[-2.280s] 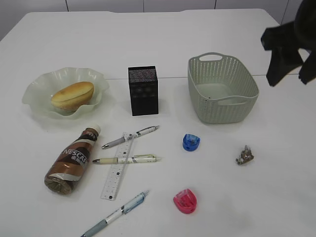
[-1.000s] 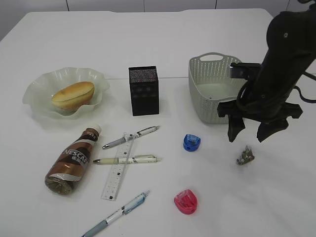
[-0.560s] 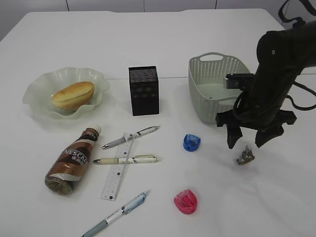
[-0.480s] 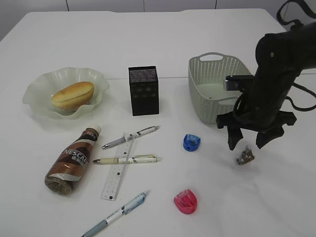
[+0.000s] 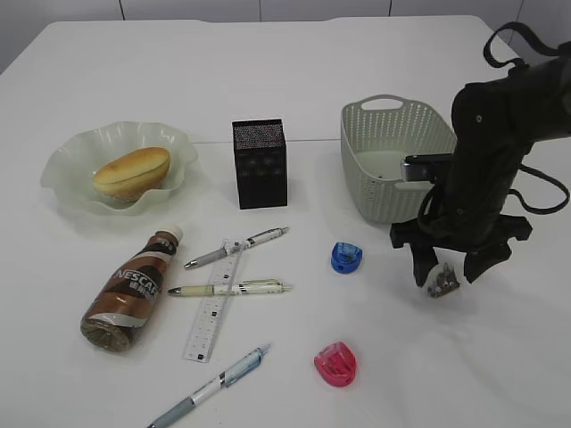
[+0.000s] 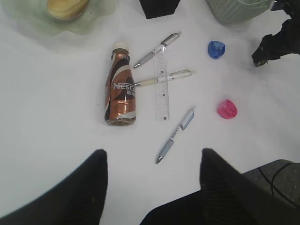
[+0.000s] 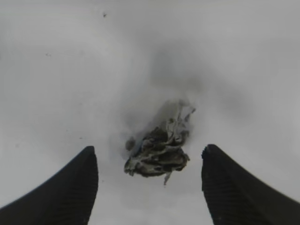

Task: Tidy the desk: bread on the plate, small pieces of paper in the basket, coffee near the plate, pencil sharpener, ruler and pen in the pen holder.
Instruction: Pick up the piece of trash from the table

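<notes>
A crumpled piece of paper (image 5: 442,282) (image 7: 159,150) lies on the table right of the blue pencil sharpener (image 5: 346,258). My right gripper (image 5: 446,277) (image 7: 148,149) hangs open just over it, one finger on each side, apart from it. The bread (image 5: 132,172) sits on the green plate (image 5: 67,160). The coffee bottle (image 5: 129,290) lies on its side below the plate. A ruler (image 5: 214,312) and three pens (image 5: 228,288) lie beside it, and a pink sharpener (image 5: 335,364) lies nearer the front. My left gripper (image 6: 153,152) hovers open high above the table, holding nothing.
The black pen holder (image 5: 260,163) stands upright at the back centre. The pale green basket (image 5: 401,160) stands just behind the right arm. The table's front edge runs close below the blue pen (image 5: 210,385).
The right arm has come in from the upper right and sunk towards the crumpled paper. Its open jaws now straddle it. Nothing else has moved.
</notes>
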You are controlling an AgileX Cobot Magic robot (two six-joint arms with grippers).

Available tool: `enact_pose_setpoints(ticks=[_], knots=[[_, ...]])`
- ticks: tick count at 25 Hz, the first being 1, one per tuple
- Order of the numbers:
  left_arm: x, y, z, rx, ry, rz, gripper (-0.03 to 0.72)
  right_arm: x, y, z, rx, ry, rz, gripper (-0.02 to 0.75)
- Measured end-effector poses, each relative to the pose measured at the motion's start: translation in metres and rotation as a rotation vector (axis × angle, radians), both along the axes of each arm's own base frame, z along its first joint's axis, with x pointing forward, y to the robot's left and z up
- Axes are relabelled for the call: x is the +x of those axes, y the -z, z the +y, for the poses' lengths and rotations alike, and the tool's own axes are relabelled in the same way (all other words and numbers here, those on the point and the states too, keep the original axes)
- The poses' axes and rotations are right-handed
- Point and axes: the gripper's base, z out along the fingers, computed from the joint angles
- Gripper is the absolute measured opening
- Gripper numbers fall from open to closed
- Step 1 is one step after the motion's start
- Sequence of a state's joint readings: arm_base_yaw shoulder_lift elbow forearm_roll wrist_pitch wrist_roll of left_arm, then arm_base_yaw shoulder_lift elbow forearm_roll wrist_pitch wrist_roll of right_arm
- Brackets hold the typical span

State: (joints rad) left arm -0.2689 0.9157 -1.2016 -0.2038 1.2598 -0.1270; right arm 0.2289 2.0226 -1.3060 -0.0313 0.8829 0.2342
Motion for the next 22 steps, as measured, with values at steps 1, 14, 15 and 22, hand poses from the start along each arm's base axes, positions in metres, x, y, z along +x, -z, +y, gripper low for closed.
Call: enact_pose_setpoints(ticks=[1,14,15,22], knots=[[0.0000,0.0000,0.0000,0.000,0.000,0.000,0.458,0.0000,0.0006,0.0000,0.000,0.000,0.002,0.510],[0.0000,0.0000,0.0000,0.000,0.000,0.000,0.458,0.0008,0.0092,0.0002,-0.004,0.000,0.018,0.483],[0.0000,0.0000,0.0000,0.000,0.000,0.000,0.458,0.0010,0.0092,0.0003,-0.003,0.000,0.016,0.461],[-0.0002,-0.0001,-0.0005,-0.006,0.002,0.002,0.458,0.0031,0.0105,0.0008,0.001,-0.001,-0.003,0.246]])
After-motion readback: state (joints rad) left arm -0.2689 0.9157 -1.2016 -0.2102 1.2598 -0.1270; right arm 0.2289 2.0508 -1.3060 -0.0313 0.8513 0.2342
